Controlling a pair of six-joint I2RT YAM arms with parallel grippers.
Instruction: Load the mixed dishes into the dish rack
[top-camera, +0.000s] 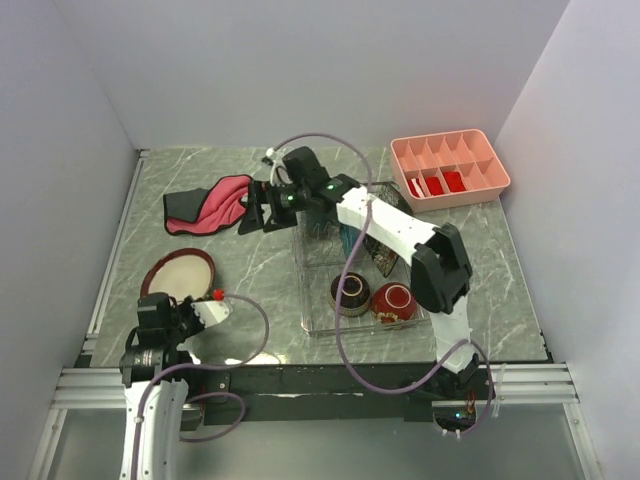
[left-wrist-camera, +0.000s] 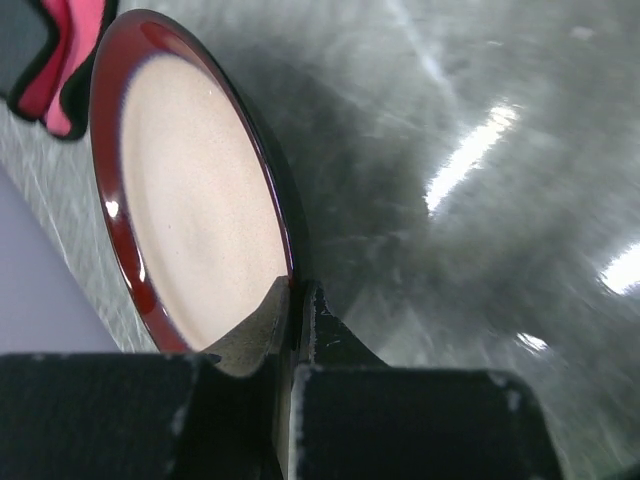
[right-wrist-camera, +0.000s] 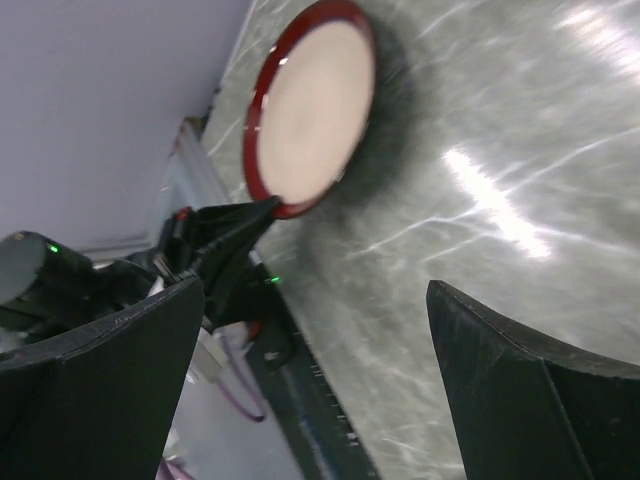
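Observation:
A round plate (top-camera: 180, 272) with a dark red rim, cream face and black underside lies at the front left of the table. My left gripper (top-camera: 188, 300) is shut on its near rim; in the left wrist view the fingers (left-wrist-camera: 297, 300) pinch the rim and the plate (left-wrist-camera: 190, 200) casts a dark shadow on the table. My right gripper (top-camera: 255, 210) is open and empty, held over the table left of the dish rack (top-camera: 305, 290). Its wrist view (right-wrist-camera: 316, 290) shows the plate (right-wrist-camera: 310, 100) and the left gripper (right-wrist-camera: 262, 207). A dark cream-lined bowl (top-camera: 350, 292) and a red bowl (top-camera: 393, 300) sit in the rack.
A red-pink cloth (top-camera: 210, 205) lies at the back left, close to the right gripper, and shows in the left wrist view (left-wrist-camera: 60, 60). A pink compartment tray (top-camera: 450, 168) stands at the back right. The right arm reaches over the rack, where dark upright dishes (top-camera: 382, 255) stand.

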